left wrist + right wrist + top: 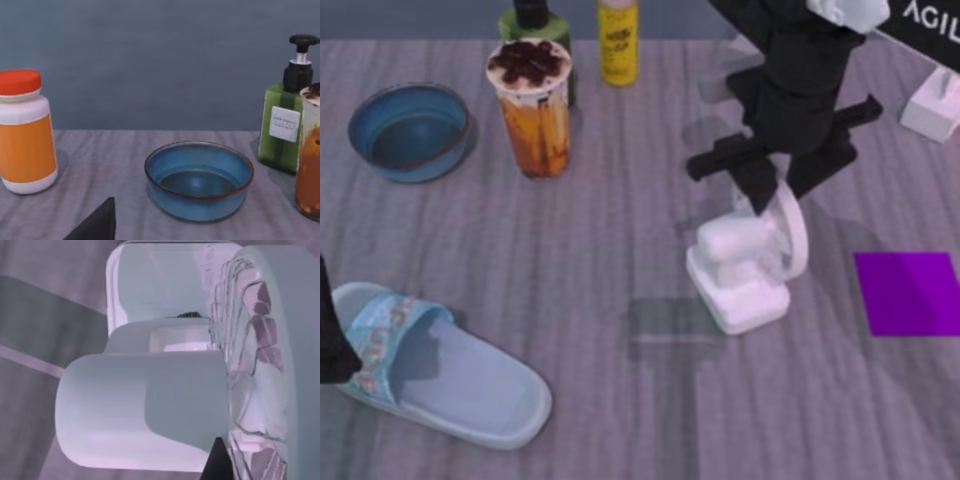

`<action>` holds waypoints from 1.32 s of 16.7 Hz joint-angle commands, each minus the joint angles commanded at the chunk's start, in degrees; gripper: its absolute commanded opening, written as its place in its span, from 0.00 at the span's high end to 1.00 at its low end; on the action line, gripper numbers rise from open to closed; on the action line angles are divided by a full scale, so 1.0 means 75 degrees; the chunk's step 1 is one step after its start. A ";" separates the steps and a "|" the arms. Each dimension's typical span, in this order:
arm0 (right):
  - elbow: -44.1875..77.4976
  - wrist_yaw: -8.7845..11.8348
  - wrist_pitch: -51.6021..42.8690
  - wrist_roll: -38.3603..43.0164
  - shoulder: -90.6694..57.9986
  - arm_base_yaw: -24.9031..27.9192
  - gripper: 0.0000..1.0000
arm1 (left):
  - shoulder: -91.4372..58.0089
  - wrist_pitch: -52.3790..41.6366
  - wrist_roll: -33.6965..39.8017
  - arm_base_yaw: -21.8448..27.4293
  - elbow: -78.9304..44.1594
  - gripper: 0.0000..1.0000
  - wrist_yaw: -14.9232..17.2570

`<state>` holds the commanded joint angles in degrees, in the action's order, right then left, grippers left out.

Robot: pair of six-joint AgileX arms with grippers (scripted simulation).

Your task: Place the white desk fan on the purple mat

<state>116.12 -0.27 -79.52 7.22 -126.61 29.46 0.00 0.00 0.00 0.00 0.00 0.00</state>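
The white desk fan [740, 270] stands on its squarish base right of the table's middle, grille disc facing right. My right gripper [787, 180] hangs directly over it, closed on the disc's upper rim. In the right wrist view the fan's motor housing [145, 405] fills the picture, and one dark fingertip [217, 462] sits beside the grille. The purple mat [910, 292] lies flat and bare at the right edge, a short way from the fan. My left gripper [328, 340] is parked at the left edge.
A blue bowl [410, 130], a filled drink cup [532, 105], a green pump bottle [532, 20] and a yellow bottle [618, 40] stand at the back. A pale blue slipper [430, 365] lies front left. A white block [932, 105] sits back right. An orange jar [25, 130] shows near the bowl.
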 joint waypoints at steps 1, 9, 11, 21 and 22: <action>0.0000 0.0000 0.0000 0.0000 0.0000 0.0000 0.98 | 0.0000 0.0000 0.0000 0.0000 0.0000 0.00 0.0000; 0.0000 0.0000 0.0000 0.0000 0.0000 0.0000 1.00 | 0.0000 0.0000 0.0000 0.0000 0.0000 0.00 0.0000; 0.0030 -0.0013 -0.0027 -0.0005 0.0040 -0.0014 1.00 | 0.0000 0.0000 0.0000 0.0000 0.0000 0.00 0.0000; 0.2181 -0.0017 -0.1791 -0.0011 -0.0338 0.0043 1.00 | 0.0000 0.0000 0.0000 0.0000 0.0000 0.00 0.0000; 0.2181 -0.0017 -0.1791 -0.0011 -0.0338 0.0043 1.00 | 0.0000 0.0000 0.0000 0.0000 0.0000 0.00 0.0000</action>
<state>132.48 -0.39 -92.95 7.14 -129.15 29.78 0.00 0.00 0.00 0.00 0.00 0.00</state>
